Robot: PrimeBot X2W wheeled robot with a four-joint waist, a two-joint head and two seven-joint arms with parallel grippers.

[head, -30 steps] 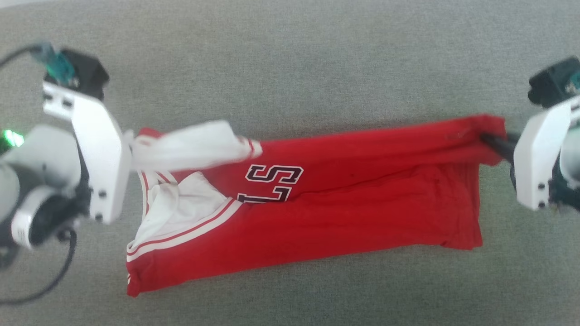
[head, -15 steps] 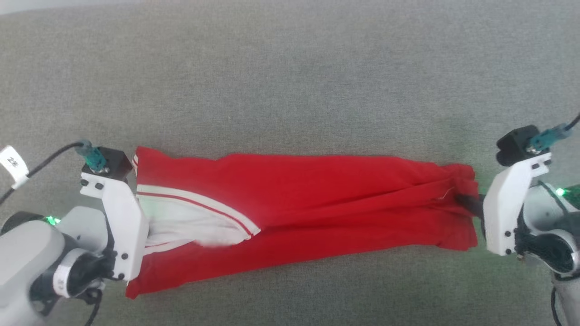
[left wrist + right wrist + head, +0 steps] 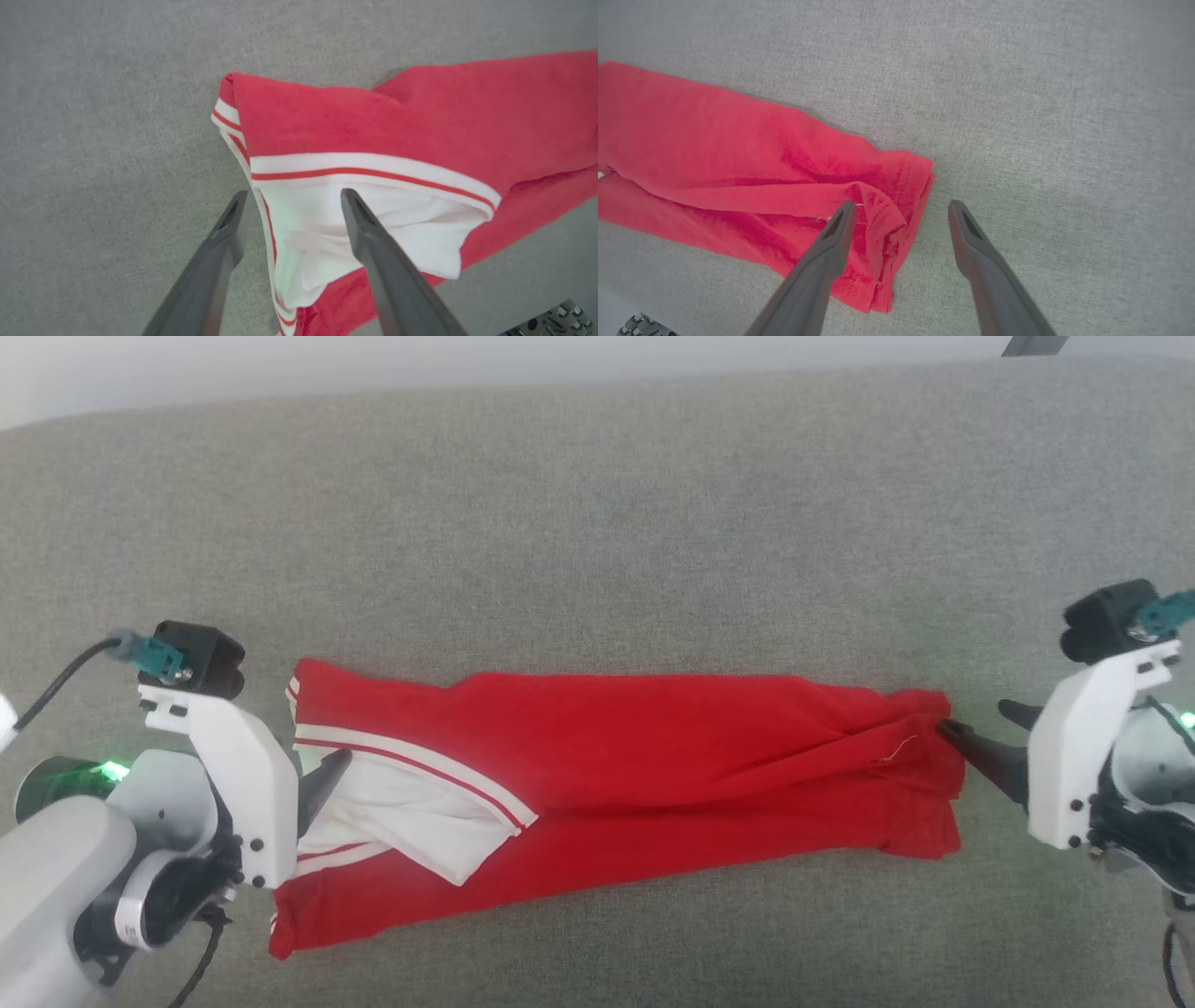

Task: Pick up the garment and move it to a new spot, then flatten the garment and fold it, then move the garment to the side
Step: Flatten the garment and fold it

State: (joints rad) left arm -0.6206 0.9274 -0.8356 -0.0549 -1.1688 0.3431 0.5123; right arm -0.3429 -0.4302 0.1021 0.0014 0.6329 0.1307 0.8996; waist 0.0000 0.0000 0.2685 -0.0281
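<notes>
Head view, far left: grey forearm with green light (image 3: 114, 769), left wrist bracket (image 3: 233, 775) in white, black camera block (image 3: 196, 658) with teal plug.

Left gripper (image 3: 294, 199): fingers spread wide, clamped on nothing. Left wrist view: one finger (image 3: 224, 242) over the bare grey fabric surface (image 3: 93, 116), the other over the white sleeve (image 3: 327, 233), striped sleeve edge running between the two. Contact with the cloth: cannot tell.

Centre: garment (image 3: 653, 765) flat on the grey surface, folded lengthwise into a long narrow band running left to right across the head view. Left end: white sleeve bordered by red-white striped trim (image 3: 411, 767), loose white corner pointing down and right over the red. Middle: plain red, one long crease along the band.

Right end: red hem (image 3: 910, 186) bunched and puckered, small pale thread (image 3: 901, 747) on it.

Right gripper (image 3: 901, 206): fingers likewise apart, holding nothing. Right wrist view: one fingertip over the bunched hem, the other over bare grey surface just beside the garment's edge. Head view: nearer fingertip at the band's upper right corner, touching or just short of it, not resolvable.

Far right: right wrist bracket (image 3: 1083, 756), white.
</notes>
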